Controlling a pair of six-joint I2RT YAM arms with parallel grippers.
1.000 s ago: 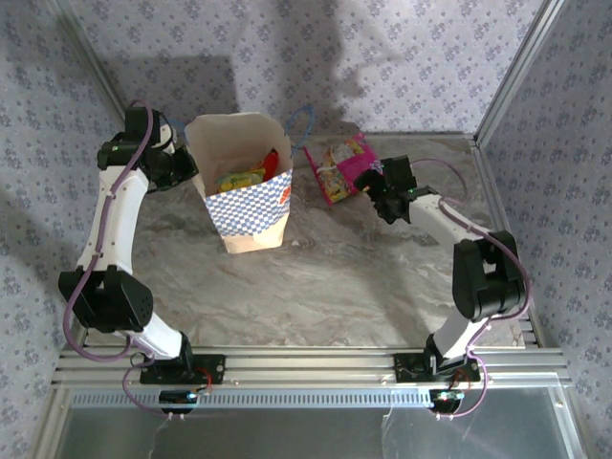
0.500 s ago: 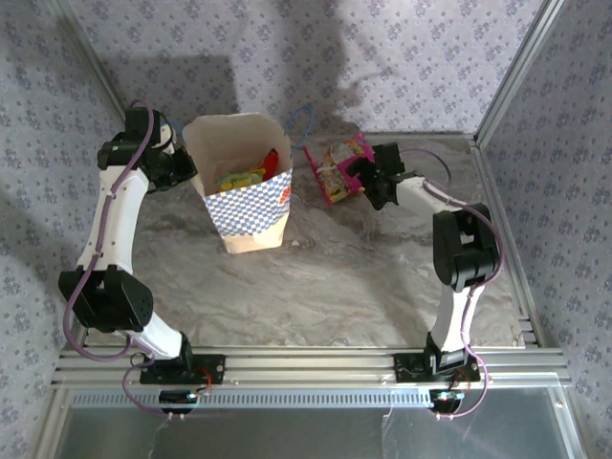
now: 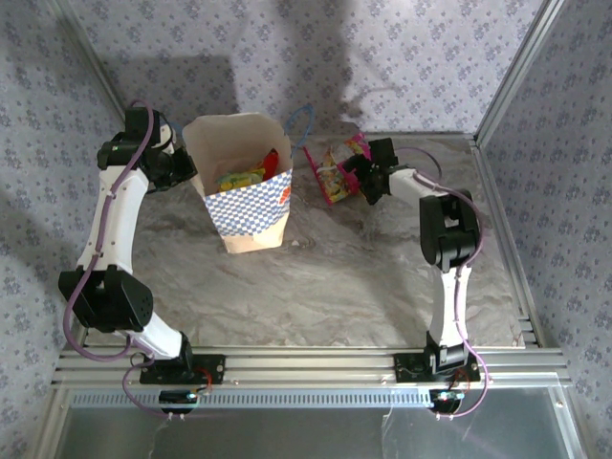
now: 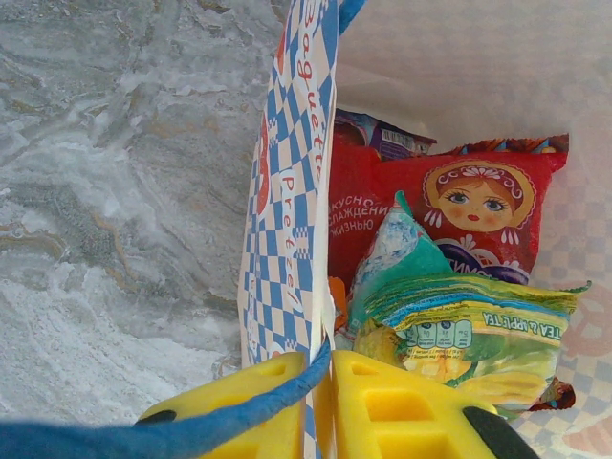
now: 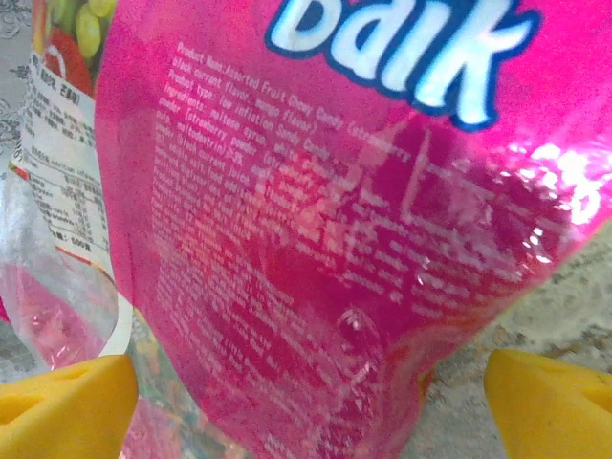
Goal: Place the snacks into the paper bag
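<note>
The paper bag (image 3: 251,206) stands upright at the back left, its mouth open. My left gripper (image 3: 179,172) is shut on the bag's left wall (image 4: 292,201) and a blue cord handle (image 4: 191,426). Inside lie snacks: a red packet (image 4: 459,196), a teal-white one (image 4: 392,258), a green-yellow one (image 4: 473,335) and a purple one (image 4: 382,134). To the right of the bag, a magenta, fruit-printed packet (image 3: 330,180) lies on the table. My right gripper (image 3: 365,178) is open, its yellow fingers (image 5: 67,411) wide on either side of the magenta packet (image 5: 316,239).
The bag's other blue handle (image 3: 302,120) loops out behind it. Patterned walls close in the marble table (image 3: 325,277) at the back and sides, with a metal post (image 3: 507,76) at the right. An aluminium rail (image 3: 316,363) runs along the near edge.
My right gripper has moved left up to the magenta packet, and its arm has swung straighter. The left gripper and the bag have stayed still.
</note>
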